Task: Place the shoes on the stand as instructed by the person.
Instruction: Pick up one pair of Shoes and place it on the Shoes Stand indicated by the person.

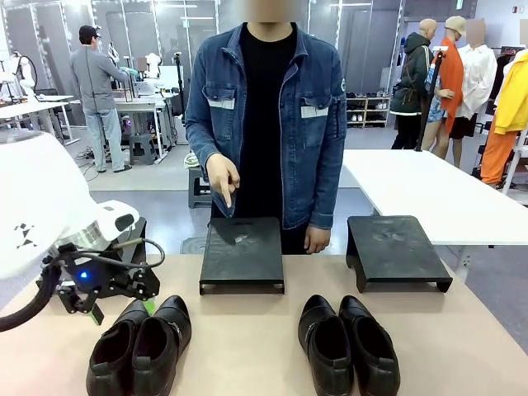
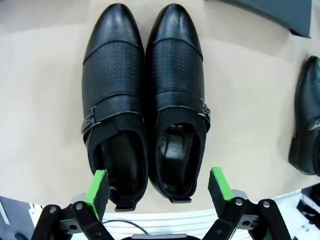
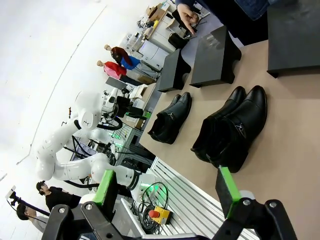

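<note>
Two pairs of glossy black shoes lie near the table's front: the left pair (image 1: 140, 346) (image 2: 145, 100) (image 3: 172, 117) and the right pair (image 1: 346, 342) (image 3: 235, 130). Behind them stand three black stands, the left stand (image 1: 242, 252) (image 3: 212, 57), the middle stand and the right stand (image 1: 396, 247) (image 3: 295, 35). The person's hand (image 1: 224, 186) (image 3: 187, 15) points a finger down at the middle stand. My left gripper (image 1: 122, 310) (image 2: 159, 186) hangs open over the heels of the left pair, holding nothing. My right gripper (image 3: 166, 190) is open and empty, well short of the right pair.
The person in a denim jacket (image 1: 264, 124) stands at the far edge, behind the middle stand. A white table (image 1: 429, 190) lies behind on the right. The toe of a right-pair shoe (image 2: 307, 120) shows at the left wrist view's edge.
</note>
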Available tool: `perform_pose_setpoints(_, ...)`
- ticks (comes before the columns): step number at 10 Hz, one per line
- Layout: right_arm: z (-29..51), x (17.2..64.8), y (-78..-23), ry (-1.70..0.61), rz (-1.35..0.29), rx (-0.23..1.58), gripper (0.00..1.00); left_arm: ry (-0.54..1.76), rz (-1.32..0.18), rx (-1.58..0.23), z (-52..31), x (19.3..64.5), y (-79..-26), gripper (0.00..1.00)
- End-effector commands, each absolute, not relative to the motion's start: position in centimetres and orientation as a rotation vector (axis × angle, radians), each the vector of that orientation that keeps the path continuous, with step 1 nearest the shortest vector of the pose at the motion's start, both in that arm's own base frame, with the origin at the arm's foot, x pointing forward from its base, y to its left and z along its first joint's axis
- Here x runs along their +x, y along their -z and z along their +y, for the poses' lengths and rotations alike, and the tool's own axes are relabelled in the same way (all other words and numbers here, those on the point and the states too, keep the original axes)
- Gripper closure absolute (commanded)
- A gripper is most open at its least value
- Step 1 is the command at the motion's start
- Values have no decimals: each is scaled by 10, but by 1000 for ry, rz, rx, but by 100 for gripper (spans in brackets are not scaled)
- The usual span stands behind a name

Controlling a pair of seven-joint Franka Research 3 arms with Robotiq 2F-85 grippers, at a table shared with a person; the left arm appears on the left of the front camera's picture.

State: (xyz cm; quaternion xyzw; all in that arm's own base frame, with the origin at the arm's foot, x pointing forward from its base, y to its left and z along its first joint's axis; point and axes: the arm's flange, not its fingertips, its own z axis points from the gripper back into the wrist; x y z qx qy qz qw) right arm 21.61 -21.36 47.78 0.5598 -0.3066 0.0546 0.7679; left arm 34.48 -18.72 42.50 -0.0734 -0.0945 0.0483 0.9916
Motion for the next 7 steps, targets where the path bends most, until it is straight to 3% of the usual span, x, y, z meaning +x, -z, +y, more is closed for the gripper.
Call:
perform_pose_setpoints(1, -215, 216, -480, -135, -687, 1217, 0, -106, -212, -124, -165, 289, -364, 0)
perform_pose_setpoints(7, -215, 216, -480, -135, -687, 1217, 0, -118, -153, -92, -162, 284, -318, 0)
